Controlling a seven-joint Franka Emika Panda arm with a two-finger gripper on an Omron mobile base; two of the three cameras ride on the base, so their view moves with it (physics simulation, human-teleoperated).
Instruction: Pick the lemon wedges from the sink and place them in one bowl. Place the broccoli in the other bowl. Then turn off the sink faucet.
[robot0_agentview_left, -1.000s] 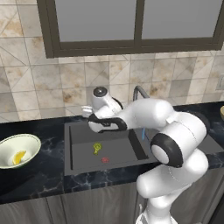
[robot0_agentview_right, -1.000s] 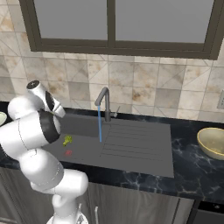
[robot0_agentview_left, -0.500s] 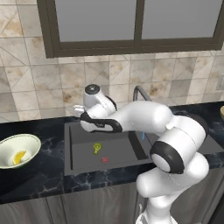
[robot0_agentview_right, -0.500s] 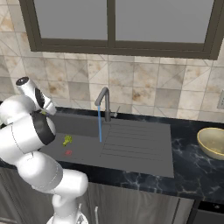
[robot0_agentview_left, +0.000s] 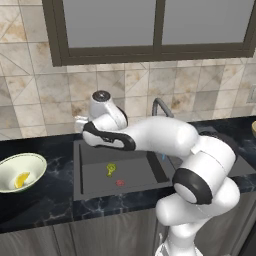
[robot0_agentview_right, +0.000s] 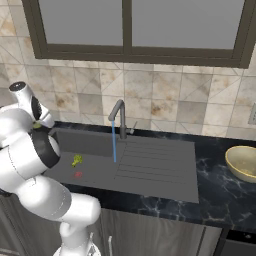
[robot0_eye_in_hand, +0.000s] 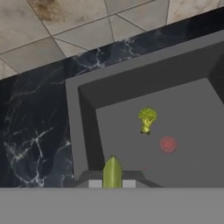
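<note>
My gripper (robot0_eye_in_hand: 112, 183) is shut on a yellow-green lemon wedge (robot0_eye_in_hand: 112, 171), which stands up between the tips. It hangs over the back left corner of the dark sink (robot0_agentview_left: 135, 172), and the hand (robot0_agentview_left: 80, 121) points down. The broccoli (robot0_agentview_left: 111, 169) lies on the sink floor by a red spot (robot0_agentview_left: 120, 183), below and right of the gripper; the same broccoli (robot0_eye_in_hand: 147, 118) also faces the hand camera. Another lemon wedge (robot0_agentview_left: 21, 180) lies in the cream-white bowl (robot0_agentview_left: 35, 159) on the left counter. The faucet (robot0_agentview_right: 117, 112) runs a blue stream (robot0_agentview_right: 114, 142). The other bowl (robot0_agentview_right: 240, 160) sits far right.
Dark marbled counter (robot0_eye_in_hand: 39, 127) surrounds the basin, with a tiled wall and a window behind. A ribbed drainboard (robot0_agentview_right: 155, 165) lies right of the faucet. My own white arm (robot0_agentview_left: 165, 135) stretches across the sink's back edge.
The arm has swung left along the back of the sink, carrying the hand from well left of the faucet to the basin's left corner. The grip has stayed shut; the broccoli has not moved.
</note>
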